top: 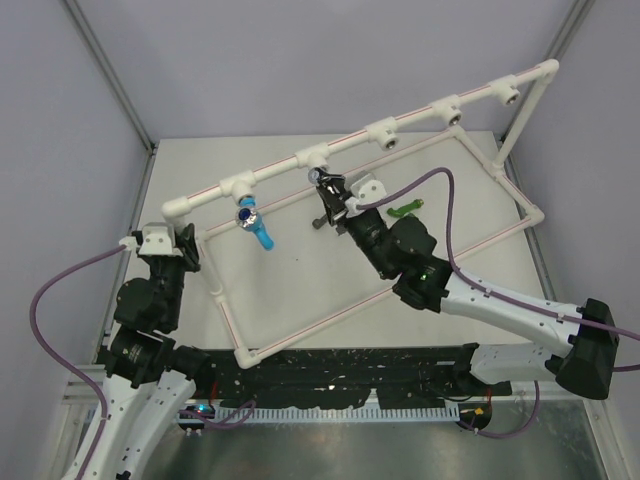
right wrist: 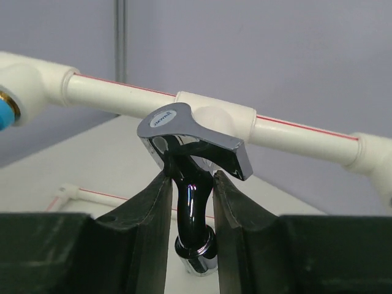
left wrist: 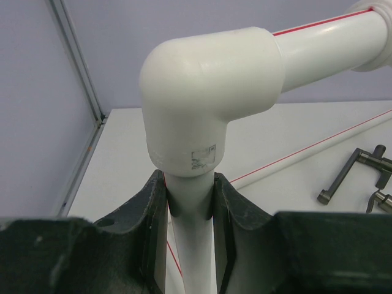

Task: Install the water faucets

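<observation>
1. The right gripper (right wrist: 190,182) has its dark fingers (right wrist: 153,211) pinched on the narrow neck of the shiny chrome faucet with the flat lever handle (right wrist: 202,138), just under that handle. A collar shows below the pads; the threaded end is out of sight.
2. This tap looks like solid metal: stiff, weighty for its size and polished, so likely slippery. A round neck may spin between the pads once the thread bites. A hold close under the handle, as here, seems the surest.
3. The tap hangs in the air just in front of the top rail of the white plastic pipe frame (top: 480,98), near the second tee socket (top: 310,155). I cannot tell whether they touch.
4. The left gripper (left wrist: 190,193) has its fingers (left wrist: 150,211) clamped on the frame's upright pipe, right beneath the corner elbow (left wrist: 208,79), bracing it.
5. Further out, a blue faucet (top: 258,232) sits in the first socket. A green faucet (top: 404,211) and two dark brown-grey faucets (left wrist: 349,176) lie on the table (top: 290,285).
</observation>
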{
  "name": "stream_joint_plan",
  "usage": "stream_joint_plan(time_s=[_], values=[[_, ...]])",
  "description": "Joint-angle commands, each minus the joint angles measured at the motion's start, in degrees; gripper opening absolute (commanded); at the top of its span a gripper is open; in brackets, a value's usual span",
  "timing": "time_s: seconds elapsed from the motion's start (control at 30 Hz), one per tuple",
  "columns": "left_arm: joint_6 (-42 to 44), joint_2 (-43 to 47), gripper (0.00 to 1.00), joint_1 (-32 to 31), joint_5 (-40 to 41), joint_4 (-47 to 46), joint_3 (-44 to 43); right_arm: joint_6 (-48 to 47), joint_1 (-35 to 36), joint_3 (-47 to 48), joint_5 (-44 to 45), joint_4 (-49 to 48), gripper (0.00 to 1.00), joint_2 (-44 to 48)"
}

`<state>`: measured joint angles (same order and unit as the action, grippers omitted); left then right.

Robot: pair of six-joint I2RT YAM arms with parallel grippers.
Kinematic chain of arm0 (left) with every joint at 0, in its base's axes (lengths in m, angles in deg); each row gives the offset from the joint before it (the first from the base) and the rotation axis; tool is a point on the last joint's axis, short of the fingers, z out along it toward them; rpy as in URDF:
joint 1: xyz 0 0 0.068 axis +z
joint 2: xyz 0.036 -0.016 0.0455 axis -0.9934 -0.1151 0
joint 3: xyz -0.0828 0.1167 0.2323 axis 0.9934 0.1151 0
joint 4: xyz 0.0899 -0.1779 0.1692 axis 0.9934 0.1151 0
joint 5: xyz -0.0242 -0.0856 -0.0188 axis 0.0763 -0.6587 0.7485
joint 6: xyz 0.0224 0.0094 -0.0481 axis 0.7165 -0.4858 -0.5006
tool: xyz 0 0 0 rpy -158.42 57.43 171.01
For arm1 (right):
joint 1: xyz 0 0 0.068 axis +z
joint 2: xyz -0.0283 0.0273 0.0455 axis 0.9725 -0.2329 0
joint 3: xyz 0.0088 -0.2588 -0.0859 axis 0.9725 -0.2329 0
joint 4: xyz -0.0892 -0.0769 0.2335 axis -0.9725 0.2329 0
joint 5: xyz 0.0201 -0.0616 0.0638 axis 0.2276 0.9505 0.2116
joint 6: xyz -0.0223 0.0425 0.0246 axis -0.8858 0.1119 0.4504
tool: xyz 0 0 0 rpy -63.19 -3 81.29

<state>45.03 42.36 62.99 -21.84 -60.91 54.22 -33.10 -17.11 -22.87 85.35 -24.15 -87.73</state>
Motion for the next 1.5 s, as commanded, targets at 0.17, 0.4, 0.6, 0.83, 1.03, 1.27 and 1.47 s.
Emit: stream_joint_plan(time_s=[0.17, 0.4, 0.6, 0.83, 1.03, 1.27, 1.47], values=[[1.4, 0.3, 0.00, -0.8, -2.3, 2.5, 0.6, 70.7, -0.2, -9.0, 17.2, -21.1, 0.05, -0.9], [1.6, -1.5, 0.00, -0.8, -1.6, 2.4, 0.9, 81.7, -0.4, -9.7, 20.2, -19.6, 0.08, -1.1], [2.0, -0.1, 0.00, -0.8, -0.4, 1.3, 1.8, 60.4, -0.4, -8.0, 12.9, -20.1, 0.42, 0.4], [2.0, 0.4, 0.00, -0.8, 0.0, 1.2, 1.9, 38.5, -0.4, -5.4, 7.0, -6.3, 0.59, 9.0], [2.0, 0.4, 0.00, -0.8, -0.2, 1.3, 1.9, 21.2, -2.0, -2.0, -1.4, 11.2, 0.62, 15.8], [2.0, 0.2, 0.00, -0.8, -0.5, 1.5, 1.7, 19.1, -12.8, 10.7, -20.3, 30.1, 0.59, 15.4], [2.0, -0.1, 0.00, -0.8, -1.1, 1.6, 1.4, 19.5, -17.0, 16.7, -29.6, 36.8, 0.60, 12.0]])
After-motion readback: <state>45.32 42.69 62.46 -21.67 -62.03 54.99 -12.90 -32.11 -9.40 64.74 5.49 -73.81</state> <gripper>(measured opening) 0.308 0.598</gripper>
